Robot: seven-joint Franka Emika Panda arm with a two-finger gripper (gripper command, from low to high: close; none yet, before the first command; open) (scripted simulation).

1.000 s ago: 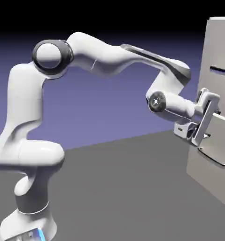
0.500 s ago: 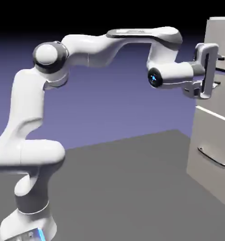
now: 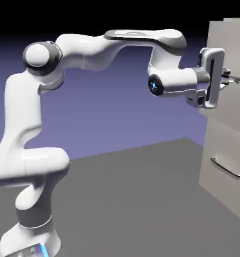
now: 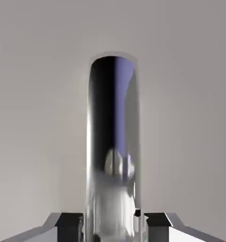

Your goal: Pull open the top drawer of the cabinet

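The arm (image 3: 91,47) comes up from its base at the lower left, bends at the shoulder, then runs pretty much level across the top of the exterior view with the wrist turned so the hand points straight at the cabinet (image 3: 227,145) on the right edge. The gripper (image 3: 231,79) is right up against the top drawer (image 3: 232,45), which sits up high on the cabinet and sticks out a bit further than the front below it. In the hand view the handle (image 4: 113,142) is a shiny bar running up the middle of the picture, and both fingertips (image 4: 70,226) sit tight against either side of it, so the fingers are clamped on the handle. Everything around it there is just the flat pale drawer front. Lower on the cabinet there's another drawer with a curved silver handle (image 3: 226,167). The floor (image 3: 132,201) is plain dark grey and the backdrop (image 3: 106,110) is blue-violet fading to black up top.
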